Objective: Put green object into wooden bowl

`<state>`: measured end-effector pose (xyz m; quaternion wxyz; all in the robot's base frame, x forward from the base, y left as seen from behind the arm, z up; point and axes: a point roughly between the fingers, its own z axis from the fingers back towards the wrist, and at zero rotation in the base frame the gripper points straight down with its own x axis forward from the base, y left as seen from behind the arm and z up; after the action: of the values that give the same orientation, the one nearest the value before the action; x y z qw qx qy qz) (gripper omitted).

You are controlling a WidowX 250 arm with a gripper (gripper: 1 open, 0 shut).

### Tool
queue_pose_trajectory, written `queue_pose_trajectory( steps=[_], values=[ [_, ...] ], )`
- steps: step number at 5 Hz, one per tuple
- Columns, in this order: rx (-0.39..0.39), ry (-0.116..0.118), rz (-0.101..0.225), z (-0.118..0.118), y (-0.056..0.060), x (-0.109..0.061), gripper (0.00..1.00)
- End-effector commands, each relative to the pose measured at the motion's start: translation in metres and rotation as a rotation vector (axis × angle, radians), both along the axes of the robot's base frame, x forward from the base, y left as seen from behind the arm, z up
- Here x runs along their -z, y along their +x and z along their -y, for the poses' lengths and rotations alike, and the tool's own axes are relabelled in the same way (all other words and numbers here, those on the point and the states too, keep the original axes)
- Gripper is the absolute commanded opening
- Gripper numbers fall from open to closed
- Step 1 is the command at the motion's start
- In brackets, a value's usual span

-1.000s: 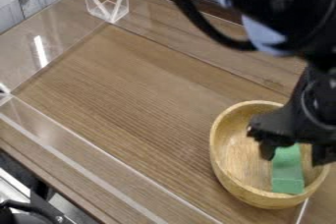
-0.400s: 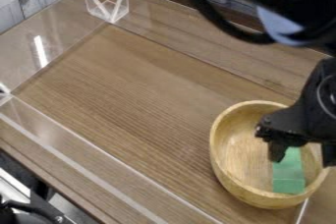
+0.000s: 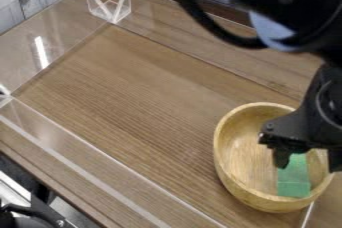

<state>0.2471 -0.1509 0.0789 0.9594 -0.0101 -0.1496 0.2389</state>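
The green object [image 3: 293, 179] is a small bright-green block lying inside the wooden bowl [image 3: 238, 162], towards its right side. The bowl is round, light tan and thick-rimmed, and it stands at the lower right of the wooden tabletop. My gripper [image 3: 299, 152] hangs just above the block, pointing steeply down, with its black fingers spread open on either side. Nothing is held between them. The dark arm above hides the bowl's far right rim.
A clear acrylic wall [image 3: 54, 142] runs along the table's left and front edges. A small clear stand [image 3: 108, 5] sits at the back left. Bare wood grain [image 3: 134, 92] fills the middle and left of the table.
The green block lies in the same place in the bowl. The gripper has stayed open above it and has barely shifted.
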Motion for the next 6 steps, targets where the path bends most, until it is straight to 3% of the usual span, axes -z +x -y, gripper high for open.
queue_pose_trajectory(
  steps=[1,2,3,4,6],
  values=[
    [-0.076,-0.027,0.034,-0.003,-0.004,-0.013,1.0],
    [-0.134,-0.036,0.034,-0.003,-0.01,-0.02,1.0],
    [-0.04,-0.043,0.028,-0.003,-0.012,-0.027,1.0],
    [0.038,-0.038,0.016,-0.005,-0.013,-0.023,1.0],
    [-0.076,-0.023,-0.005,0.001,0.001,-0.01,1.0]
  ],
)
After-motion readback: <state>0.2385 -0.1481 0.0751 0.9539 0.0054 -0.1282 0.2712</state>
